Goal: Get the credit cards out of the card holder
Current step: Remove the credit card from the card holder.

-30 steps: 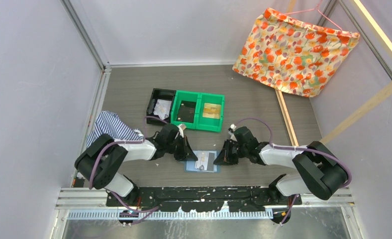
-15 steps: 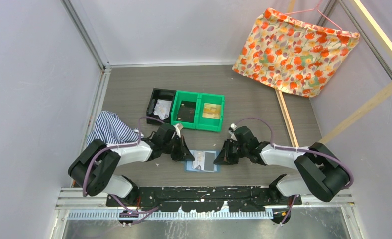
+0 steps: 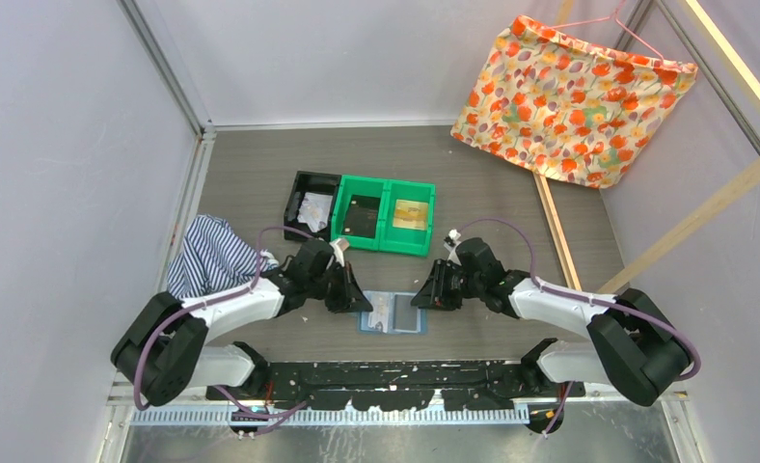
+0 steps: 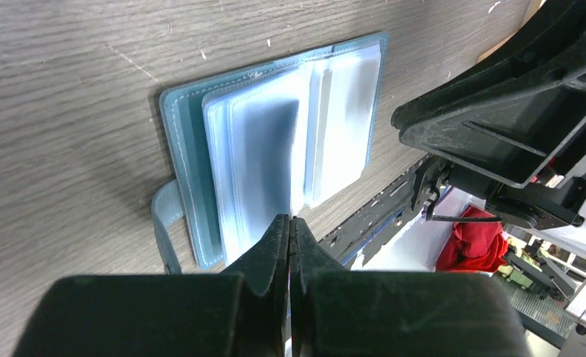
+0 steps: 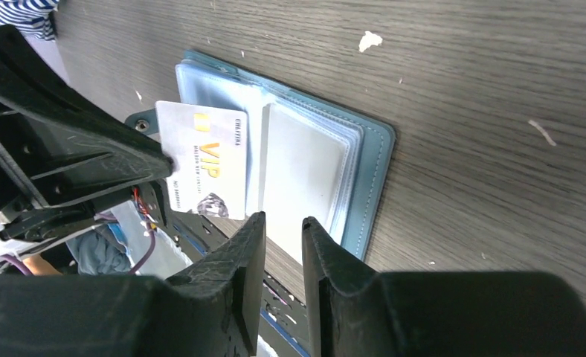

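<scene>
Over card holder (image 5: 374, 160), left fingers (image 4: 274, 249) drew pinched whitish card (image 5: 201, 160) leftward; right fingers (image 5: 238, 286) parted.

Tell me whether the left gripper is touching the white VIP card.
Touching. The right wrist view shows the left gripper shut on one edge of the white VIP card, which sits partly over the open card holder.

The top view looks down from high and far; both wrist views face the table (image 4: 67, 89) closely, from opposite sides. All share the card holder (image 3: 407, 316).
</scene>
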`<state>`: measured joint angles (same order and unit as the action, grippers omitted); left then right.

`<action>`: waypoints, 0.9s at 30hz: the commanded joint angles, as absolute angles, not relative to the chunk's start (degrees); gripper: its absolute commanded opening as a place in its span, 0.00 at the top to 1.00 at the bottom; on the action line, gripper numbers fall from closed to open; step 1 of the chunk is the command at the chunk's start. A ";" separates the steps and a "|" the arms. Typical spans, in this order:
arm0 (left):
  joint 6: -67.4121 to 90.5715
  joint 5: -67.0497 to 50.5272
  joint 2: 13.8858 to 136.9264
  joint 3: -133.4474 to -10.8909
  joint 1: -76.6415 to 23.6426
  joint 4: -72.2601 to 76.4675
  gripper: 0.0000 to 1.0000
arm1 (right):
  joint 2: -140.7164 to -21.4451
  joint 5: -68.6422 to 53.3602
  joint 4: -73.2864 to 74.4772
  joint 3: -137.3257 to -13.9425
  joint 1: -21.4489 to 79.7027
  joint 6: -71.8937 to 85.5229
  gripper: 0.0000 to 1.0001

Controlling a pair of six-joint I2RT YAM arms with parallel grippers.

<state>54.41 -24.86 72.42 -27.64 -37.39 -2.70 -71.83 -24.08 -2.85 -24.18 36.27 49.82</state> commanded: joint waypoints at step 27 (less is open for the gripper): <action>50.64 -14.96 54.78 -41.39 -32.92 -25.38 0.99 | -74.23 -22.23 -2.27 -28.19 36.56 45.75 0.73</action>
<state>52.40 -16.78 55.90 -37.01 -35.55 -22.68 -73.54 -23.00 -1.21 -25.85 36.27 47.68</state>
